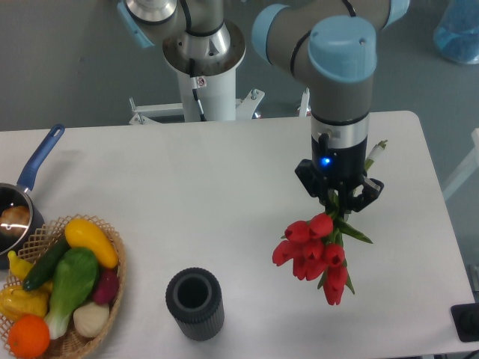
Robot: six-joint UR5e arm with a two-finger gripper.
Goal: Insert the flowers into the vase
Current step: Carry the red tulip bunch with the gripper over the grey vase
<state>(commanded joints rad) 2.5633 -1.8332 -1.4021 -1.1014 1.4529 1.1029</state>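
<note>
The pincer point(339, 198) is pinching the stems of the flowers point(314, 247), with the red heads drooping down toward the front and the stem ends poking out behind. Looks like the carry step to me, since the vase point(194, 304) stands upright well off to its left, near the wicker basket point(112, 299). Next it needs to swing over and get the stems pointing down into that mouth.

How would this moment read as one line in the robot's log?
gripper: shut on flowers | flowers: lifted, right of vase | vase: upright, empty
</note>
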